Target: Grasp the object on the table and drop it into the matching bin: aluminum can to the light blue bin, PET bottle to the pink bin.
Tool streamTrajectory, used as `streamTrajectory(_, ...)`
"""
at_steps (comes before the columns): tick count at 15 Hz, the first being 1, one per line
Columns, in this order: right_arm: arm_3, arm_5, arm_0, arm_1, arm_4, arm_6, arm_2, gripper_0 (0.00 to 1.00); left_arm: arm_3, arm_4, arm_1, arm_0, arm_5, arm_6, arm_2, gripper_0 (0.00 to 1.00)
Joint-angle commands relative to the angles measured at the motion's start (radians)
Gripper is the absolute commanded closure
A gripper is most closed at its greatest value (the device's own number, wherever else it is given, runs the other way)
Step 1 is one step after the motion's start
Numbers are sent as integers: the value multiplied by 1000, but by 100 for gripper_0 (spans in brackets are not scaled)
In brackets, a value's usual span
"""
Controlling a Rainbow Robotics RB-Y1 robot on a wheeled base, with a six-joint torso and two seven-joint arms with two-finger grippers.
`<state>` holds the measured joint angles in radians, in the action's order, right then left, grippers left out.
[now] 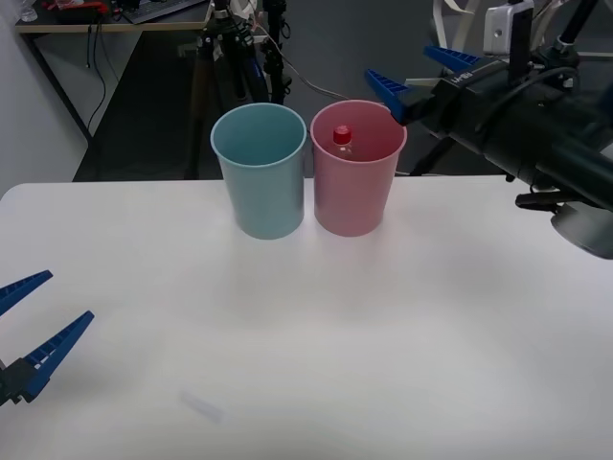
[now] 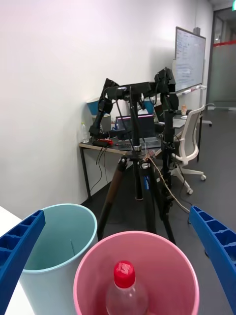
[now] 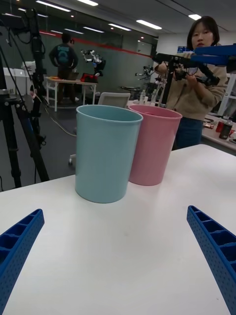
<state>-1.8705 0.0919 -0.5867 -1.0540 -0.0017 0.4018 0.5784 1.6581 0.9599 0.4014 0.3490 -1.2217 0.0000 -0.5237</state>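
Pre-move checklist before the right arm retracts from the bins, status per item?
1. PET bottle inside pink bin, red cap up: ok.
2. Right gripper open, holding nothing, above and to the right of the pink bin's rim: ok.
3. Light blue bin upright beside the pink bin, nothing seen inside: ok.
4. Left gripper open, well above the table near the front left edge, away from both bins: ok.
5. Whether the two bins touch: cannot tell.

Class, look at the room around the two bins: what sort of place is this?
Probably a robotics lab or workshop. A camera tripod stands behind the table, a whiteboard hangs on the wall, and a desk holds a laptop and cables.
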Motion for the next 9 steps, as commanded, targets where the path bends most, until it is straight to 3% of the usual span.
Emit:
streamTrajectory(1, -82, -1, 111, -20, 49, -18, -80, 0, 0, 0, 0, 0, 0, 0, 0, 0)
streamTrajectory(6, -197, -37, 335, -61, 121, -60, -233, 0, 0, 0, 0, 0, 0, 0, 0, 0)
streamTrajectory(9, -205, -129, 473, -61, 269, -210, -322, 0, 0, 0, 0, 0, 0, 0, 0, 0)
